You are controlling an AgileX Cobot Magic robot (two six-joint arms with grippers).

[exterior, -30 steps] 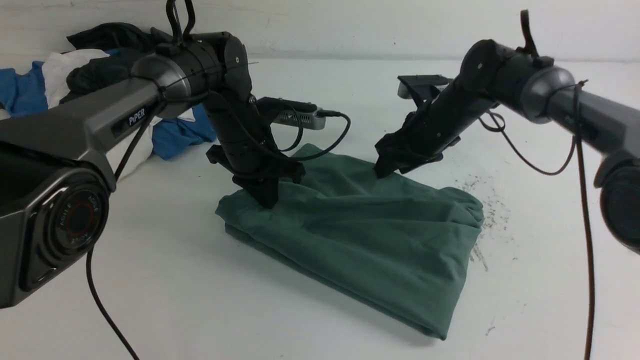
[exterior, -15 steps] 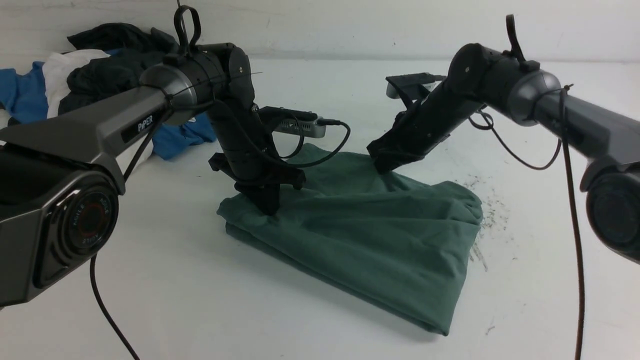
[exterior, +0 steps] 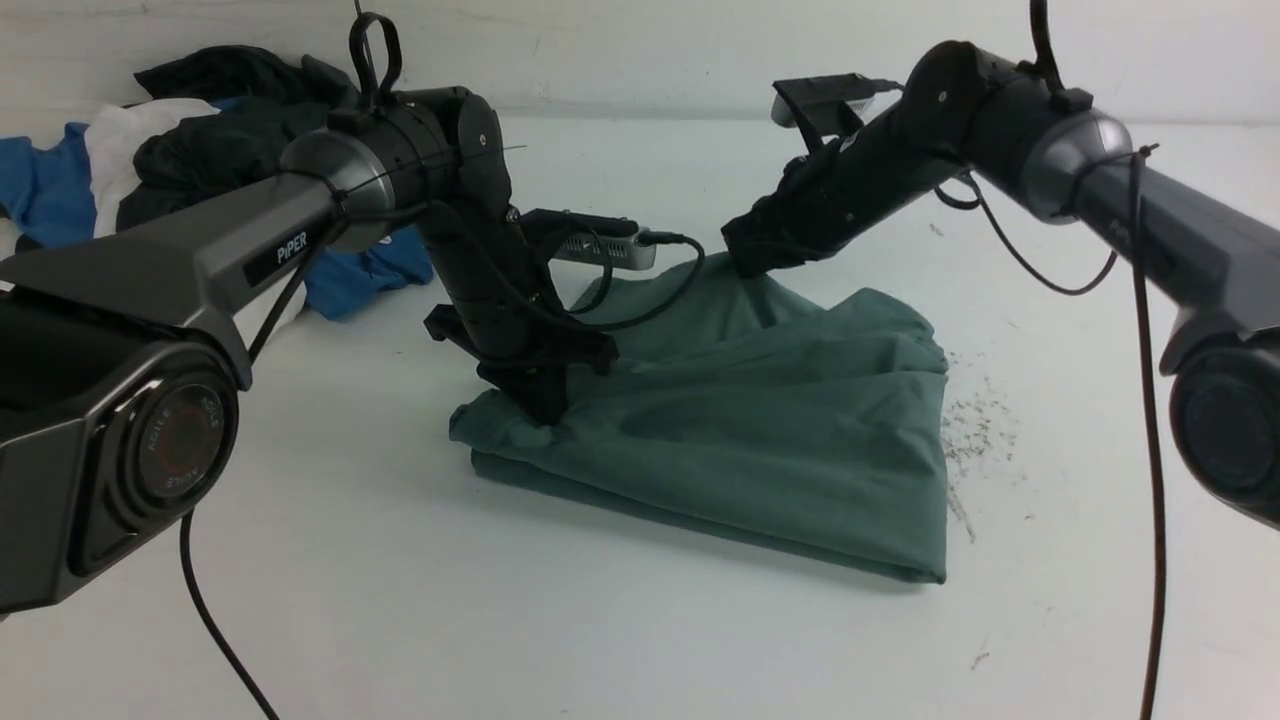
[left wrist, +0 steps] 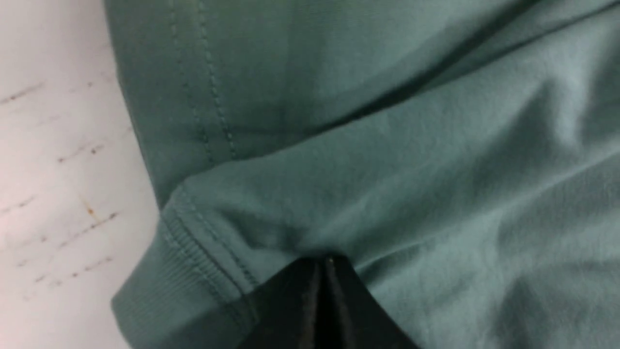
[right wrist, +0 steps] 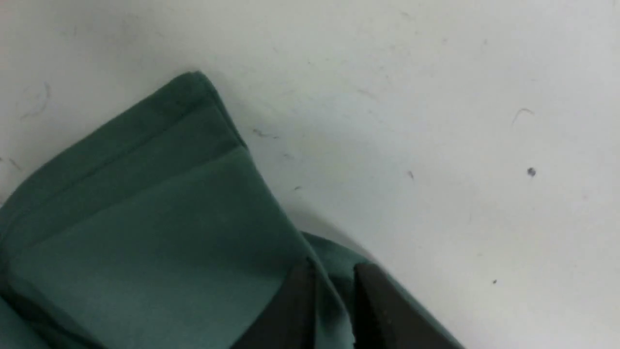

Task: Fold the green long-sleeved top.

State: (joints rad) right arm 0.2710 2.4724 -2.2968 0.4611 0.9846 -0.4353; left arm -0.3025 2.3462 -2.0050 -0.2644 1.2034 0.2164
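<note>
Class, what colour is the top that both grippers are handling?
Muted sage green, plain; the top shows best in the front view.

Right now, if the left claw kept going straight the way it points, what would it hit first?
The green top itself. The left claw points down, shut, with its tip already on the fabric near a ribbed edge. Under that lies the table, though the fabric's thickness there is unclear.

White desk (exterior: 640, 640), scuffed with dark specks at right. Folded green top (exterior: 760, 430) lies mid-desk. Heap of blue, white, black clothes (exterior: 150, 150) far left.
</note>
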